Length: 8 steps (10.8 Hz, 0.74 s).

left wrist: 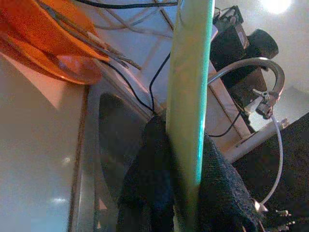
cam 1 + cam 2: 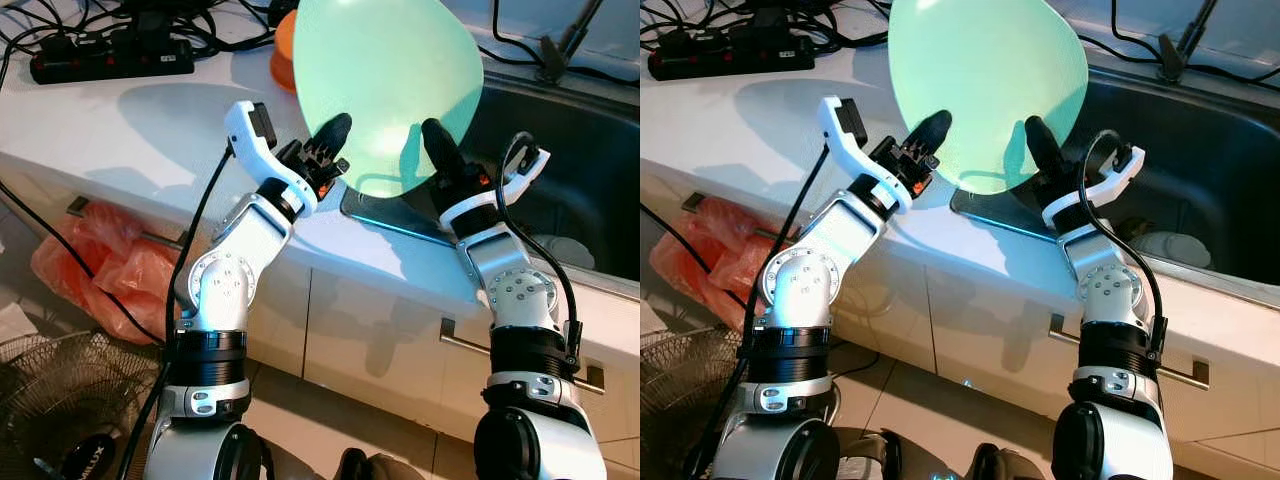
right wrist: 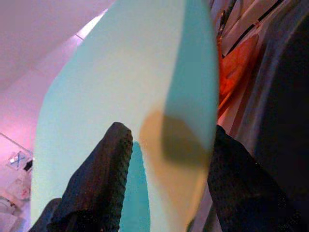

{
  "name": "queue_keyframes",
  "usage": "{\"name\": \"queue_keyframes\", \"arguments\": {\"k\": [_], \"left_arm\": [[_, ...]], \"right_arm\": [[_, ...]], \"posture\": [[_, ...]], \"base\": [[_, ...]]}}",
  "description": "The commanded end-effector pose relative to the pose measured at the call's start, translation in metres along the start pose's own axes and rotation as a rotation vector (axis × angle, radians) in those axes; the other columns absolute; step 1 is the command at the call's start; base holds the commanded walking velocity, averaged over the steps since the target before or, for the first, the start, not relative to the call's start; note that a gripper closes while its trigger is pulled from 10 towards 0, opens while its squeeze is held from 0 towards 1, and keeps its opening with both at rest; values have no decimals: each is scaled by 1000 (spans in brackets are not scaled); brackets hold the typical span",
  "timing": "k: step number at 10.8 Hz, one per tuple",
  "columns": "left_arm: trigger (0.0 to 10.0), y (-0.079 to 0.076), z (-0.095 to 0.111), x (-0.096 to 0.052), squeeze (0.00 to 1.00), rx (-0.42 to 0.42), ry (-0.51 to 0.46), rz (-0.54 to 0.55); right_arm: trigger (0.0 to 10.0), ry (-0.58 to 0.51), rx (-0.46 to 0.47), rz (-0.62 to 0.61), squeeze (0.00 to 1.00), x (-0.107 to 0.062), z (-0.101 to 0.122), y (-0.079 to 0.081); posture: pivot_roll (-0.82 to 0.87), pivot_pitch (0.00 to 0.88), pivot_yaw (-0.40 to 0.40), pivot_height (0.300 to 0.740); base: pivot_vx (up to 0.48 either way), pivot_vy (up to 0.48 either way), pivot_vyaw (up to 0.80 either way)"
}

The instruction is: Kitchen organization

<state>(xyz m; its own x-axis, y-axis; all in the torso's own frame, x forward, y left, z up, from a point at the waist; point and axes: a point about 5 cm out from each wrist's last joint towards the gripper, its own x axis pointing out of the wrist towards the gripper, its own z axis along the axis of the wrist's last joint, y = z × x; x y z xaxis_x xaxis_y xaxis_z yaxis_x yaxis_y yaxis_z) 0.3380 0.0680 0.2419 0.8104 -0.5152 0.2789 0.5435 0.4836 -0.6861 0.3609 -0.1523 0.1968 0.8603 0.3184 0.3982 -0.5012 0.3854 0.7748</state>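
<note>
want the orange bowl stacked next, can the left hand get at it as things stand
Probably not yet. The left hand is shut on the edge of the green plate, which the right hand is open around, and the plate stands between it and the orange bowl behind.

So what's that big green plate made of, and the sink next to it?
The green plate looks like smooth plastic or melamine: matte pastel colour, thin even edge, soft sheen. Glazed ceramic can't be ruled out. The left gripper pinches its lower rim; the right gripper is open around it. The sink looks like brushed stainless steel: grey, dull reflections.
</note>
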Motion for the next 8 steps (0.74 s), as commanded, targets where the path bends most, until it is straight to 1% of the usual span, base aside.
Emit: {"name": "queue_keyframes", "arguments": {"k": [1,3,4,6,7,8], "left_arm": [[10000,-4,-9,1,0,-87,-18,-41],[10000,2,-11,0,0,-155,-25,-41],[10000,3,-11,0,0,-174,-29,-43],[10000,2,-12,0,0,-205,-31,-55],[10000,-2,-13,1,0,-242,-35,-77],[10000,-6,-14,2,0,-239,-31,-88]], "right_arm": [[10000,-17,4,41,0,2,4,7],[10000,-19,12,37,0,2,4,6],[10000,-18,15,36,0,2,4,6],[10000,-15,20,35,0,2,3,6],[10000,-9,22,32,0,2,1,5],[10000,-8,21,30,0,2,1,5]], "posture": [[68,171,-42,740],[68,171,-43,740],[68,171,-44,740],[69,171,-44,740],[69,170,-44,740],[69,169,-43,740]], "base": [[0,0,0],[0,0,0],[0,0,0],[0,0,0],[0,0,0],[0,0,0]]}}
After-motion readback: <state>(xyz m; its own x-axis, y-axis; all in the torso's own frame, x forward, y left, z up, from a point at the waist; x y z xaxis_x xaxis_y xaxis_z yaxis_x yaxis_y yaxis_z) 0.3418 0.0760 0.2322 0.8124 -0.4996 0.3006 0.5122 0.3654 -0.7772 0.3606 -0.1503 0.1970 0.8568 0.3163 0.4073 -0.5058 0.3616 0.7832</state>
